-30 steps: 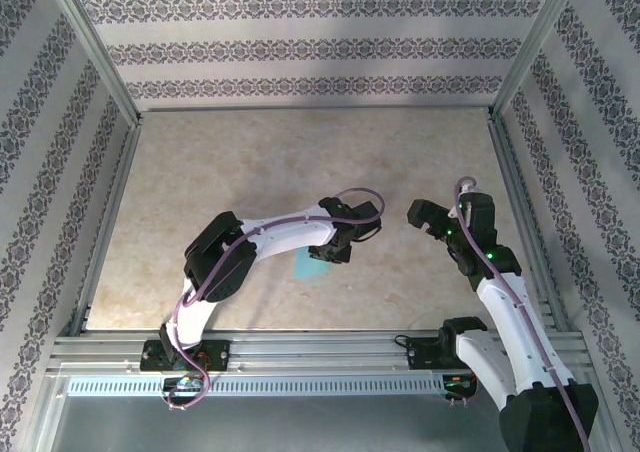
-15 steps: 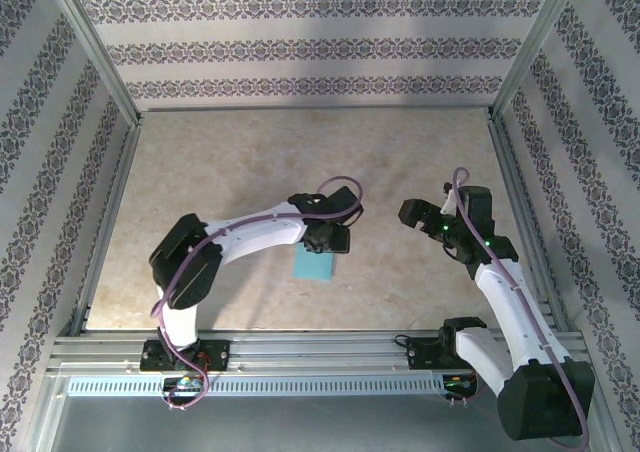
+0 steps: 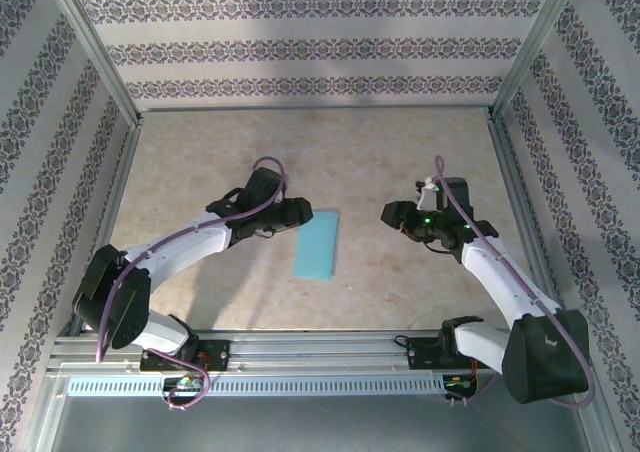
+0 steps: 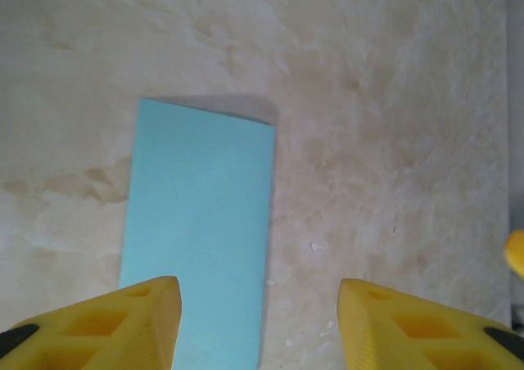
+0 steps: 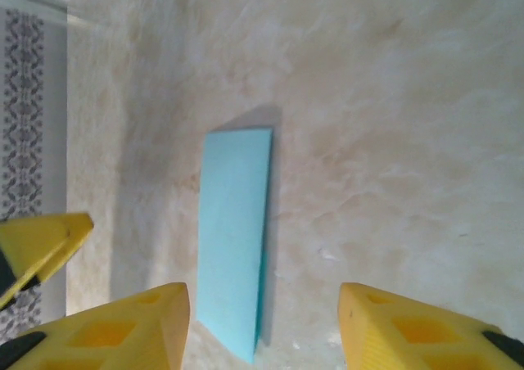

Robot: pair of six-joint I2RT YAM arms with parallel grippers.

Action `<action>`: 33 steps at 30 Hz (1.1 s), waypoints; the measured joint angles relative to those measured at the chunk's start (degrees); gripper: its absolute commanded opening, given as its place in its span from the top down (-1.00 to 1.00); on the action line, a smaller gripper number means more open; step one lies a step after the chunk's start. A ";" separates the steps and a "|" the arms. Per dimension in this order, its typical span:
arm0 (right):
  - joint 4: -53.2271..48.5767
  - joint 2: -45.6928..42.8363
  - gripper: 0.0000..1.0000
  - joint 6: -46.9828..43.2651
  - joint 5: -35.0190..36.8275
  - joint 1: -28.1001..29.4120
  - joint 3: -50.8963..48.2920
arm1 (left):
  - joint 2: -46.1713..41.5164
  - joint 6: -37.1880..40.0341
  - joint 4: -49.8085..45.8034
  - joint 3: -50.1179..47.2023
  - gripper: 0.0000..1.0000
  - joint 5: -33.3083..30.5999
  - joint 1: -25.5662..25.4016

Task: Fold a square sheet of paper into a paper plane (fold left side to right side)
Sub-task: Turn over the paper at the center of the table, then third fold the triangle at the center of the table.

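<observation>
Patterned walls ring a marbled worktop. The left tool hovers just beside the square sheet of paper, jaws half apart and empty. The sheet, folded to a narrow strip, lies flat mid-worktop, its long axis running near to far, far end leaning slightly right, no point yet. The right tool, also half open and empty, hangs apart at right. Likely risk: a finger dragging the light strip slides it or springs the fold, skewing later creases.
</observation>
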 measured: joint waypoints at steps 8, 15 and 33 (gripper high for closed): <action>7.93 8.46 0.44 5.62 -0.15 11.74 0.04 | -4.02 -0.81 5.79 -5.68 -0.08 6.58 8.07; 17.25 14.05 0.87 11.98 1.40 18.73 -1.29 | -5.49 -1.25 9.25 -9.38 -0.03 10.19 11.98; 27.43 29.73 1.00 15.85 2.34 22.58 -0.63 | -4.70 -0.74 9.22 -10.32 0.12 11.61 12.17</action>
